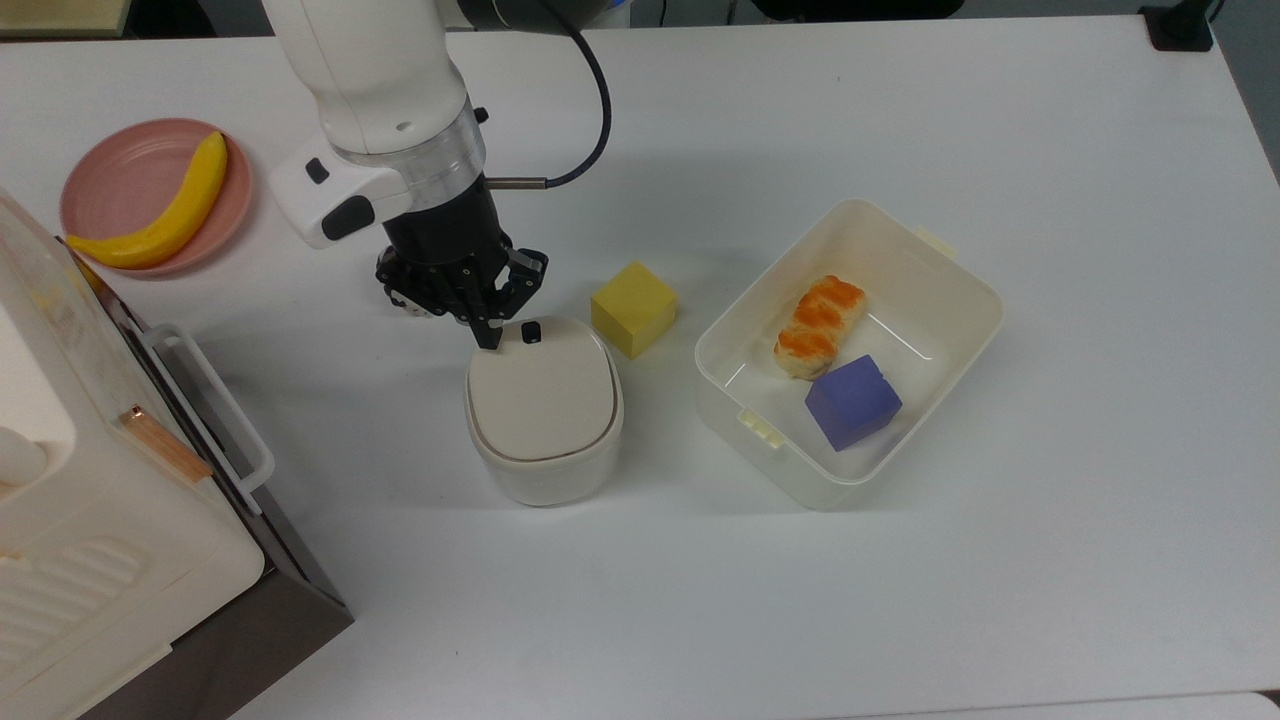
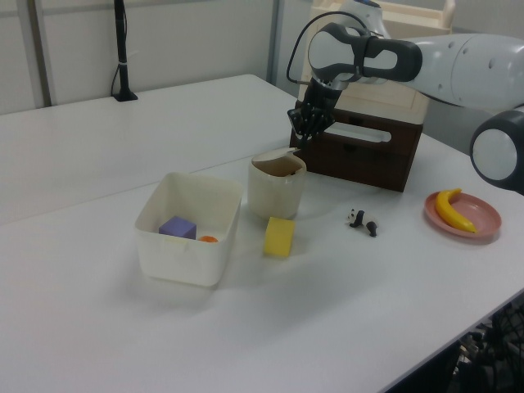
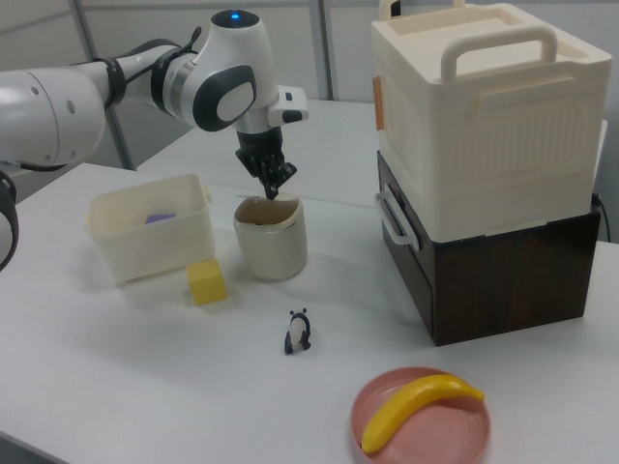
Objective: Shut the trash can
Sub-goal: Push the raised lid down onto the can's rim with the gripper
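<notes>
At the table's middle in the top view, the trash can point(image 1: 544, 425) sits, lid partly raised; the gripper point(image 1: 484, 335), fingers pinched together and empty, hovers at its 11 o'clock rim, beside the black button point(image 1: 531, 333).

arm point(image 1: 370, 70): glossy white rounded shell, dark grey joints
wrist ring point(image 1: 440, 165): silver metal band
wrist block point(image 1: 325, 195): white, two black buttons
gripper point(image 1: 487, 335): black, with small pale screws
cable point(image 1: 590, 110): black, looping to a silver plug
light point(image 3: 233, 16): blue, on arm's top
</notes>
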Available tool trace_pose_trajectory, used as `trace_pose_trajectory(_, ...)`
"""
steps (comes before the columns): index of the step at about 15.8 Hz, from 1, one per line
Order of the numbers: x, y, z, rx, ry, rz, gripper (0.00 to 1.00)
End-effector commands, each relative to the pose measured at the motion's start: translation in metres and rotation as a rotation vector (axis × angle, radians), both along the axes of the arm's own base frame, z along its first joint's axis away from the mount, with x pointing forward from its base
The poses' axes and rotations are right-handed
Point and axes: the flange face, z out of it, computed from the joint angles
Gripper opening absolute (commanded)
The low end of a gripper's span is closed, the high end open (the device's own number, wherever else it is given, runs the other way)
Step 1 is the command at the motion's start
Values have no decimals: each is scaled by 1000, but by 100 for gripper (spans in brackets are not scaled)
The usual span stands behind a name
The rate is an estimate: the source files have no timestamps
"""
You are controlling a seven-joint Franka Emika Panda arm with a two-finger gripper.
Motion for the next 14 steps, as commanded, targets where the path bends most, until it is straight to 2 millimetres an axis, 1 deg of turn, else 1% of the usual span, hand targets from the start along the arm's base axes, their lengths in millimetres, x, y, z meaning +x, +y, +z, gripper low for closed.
trace_pose_trajectory(1, -8, 5, -8, 15, 30, 22, 0)
trace_pose_trajectory(2, -8, 7, -9, 17, 33, 26, 0)
trace_pose_trajectory(4, -9, 15, -19, 12, 51, 40, 0)
trace_pose_trajectory(5, -9, 25, -25, 8, 61, 54, 0)
trace_pose_trajectory(6, -8, 34, -33, 5, 75, 68, 0)
trace_pose_trajectory(10, -2, 55, -69, -17, 123, 96, 0)
trace_pose_trajectory(13, 0, 55, -87, -28, 144, 97, 0)
trace_pose_trajectory(14, 0, 55, -88, -30, 145, 99, 0)
